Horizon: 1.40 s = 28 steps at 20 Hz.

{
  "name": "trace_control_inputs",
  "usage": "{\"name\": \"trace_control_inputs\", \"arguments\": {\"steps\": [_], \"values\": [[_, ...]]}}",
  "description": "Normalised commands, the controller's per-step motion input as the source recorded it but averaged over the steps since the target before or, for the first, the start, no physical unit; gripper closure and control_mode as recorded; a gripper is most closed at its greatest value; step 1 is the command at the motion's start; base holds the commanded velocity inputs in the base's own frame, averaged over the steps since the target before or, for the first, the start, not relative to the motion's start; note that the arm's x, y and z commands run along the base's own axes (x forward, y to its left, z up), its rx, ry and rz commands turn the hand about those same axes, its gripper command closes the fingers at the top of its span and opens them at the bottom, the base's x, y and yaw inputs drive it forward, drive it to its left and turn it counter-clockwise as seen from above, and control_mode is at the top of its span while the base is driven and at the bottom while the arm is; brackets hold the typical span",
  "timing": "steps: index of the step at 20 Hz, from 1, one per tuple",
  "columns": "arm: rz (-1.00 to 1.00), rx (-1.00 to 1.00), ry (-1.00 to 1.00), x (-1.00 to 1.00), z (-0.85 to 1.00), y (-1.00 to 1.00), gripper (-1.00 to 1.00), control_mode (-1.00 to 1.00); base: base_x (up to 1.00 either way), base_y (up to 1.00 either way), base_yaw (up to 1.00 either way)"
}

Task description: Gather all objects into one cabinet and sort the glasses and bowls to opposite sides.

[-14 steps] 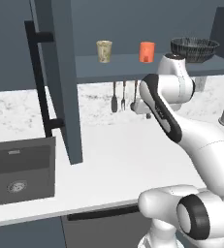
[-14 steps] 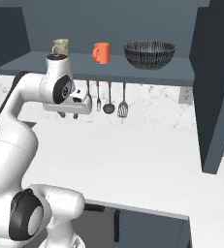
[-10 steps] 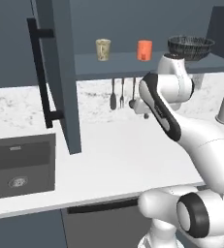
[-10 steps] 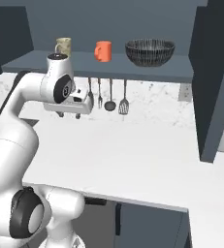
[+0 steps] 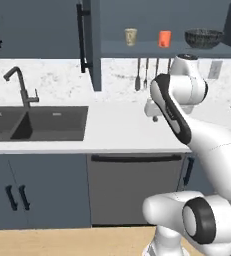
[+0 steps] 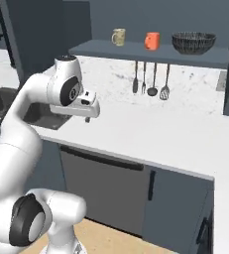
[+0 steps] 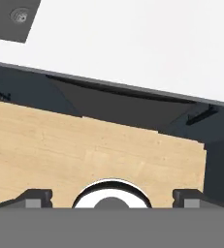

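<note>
In the left base view we see a small beige speckled tapered cup [image 5: 131,36], a plain orange-red cup [image 5: 164,38] and a wide black bowl with a woven mesh texture [image 5: 203,38] standing in a row, well apart from one another, on the open shelf of the dark slate-blue wall cabinet [image 5: 93,45], whose tall door carries a long black vertical bar handle [image 5: 81,36]. All three sit well above and beyond the fingers [image 5: 155,118], which hang over the floor in front of the smooth white counter [image 5: 122,131] just beside the arm's bulky white wrist. Metal utensils [image 5: 146,75] hang on the mottled marble wall above the fingers, and a dark matte double sink [image 5: 35,123] with a curved black tap [image 5: 20,86] lies off to their side.

In the right base view the same beige cup [image 6: 118,36], orange-red cup [image 6: 151,40] and mesh bowl [image 6: 193,42] line the shelf, high above and beyond the fingers [image 6: 87,119], which point down at the floor short of the counter's front edge. They touch nothing we can see.

In the hand view the two dark finger tips [image 7: 33,197] stand spread wide apart with nothing between them; beyond them lie pale wood-grain floor [image 7: 94,150], dark cabinet fronts and the white counter edge [image 7: 133,43].
</note>
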Motion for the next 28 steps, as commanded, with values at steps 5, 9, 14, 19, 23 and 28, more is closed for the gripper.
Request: {"name": "trace_control_inputs", "arguments": {"steps": [5, 9, 14, 19, 23, 28], "values": [[0.0, 0.0, 0.0, 0.0, 0.0, 0.0, -1.0, 1.0, -0.46, 0.86, 0.78], [0.0, 0.0, 0.0, 0.0, 0.0, 0.0, -1.0, 1.0, -0.08, 0.99, 0.69], [0.0, 0.0, 0.0, 0.0, 0.0, 0.0, -1.0, 1.0, 0.71, 1.0, 0.29], [0.0, 0.0, 0.0, 0.0, 0.0, 0.0, -1.0, 1.0, 0.67, 1.0, 0.14], [0.0, 0.0, 0.0, 0.0, 0.0, 0.0, -1.0, 1.0, 0.48, 1.0, 0.18], [0.0, 0.0, 0.0, 0.0, 0.0, 0.0, -1.0, 1.0, 0.29, 1.0, 0.24]]}}
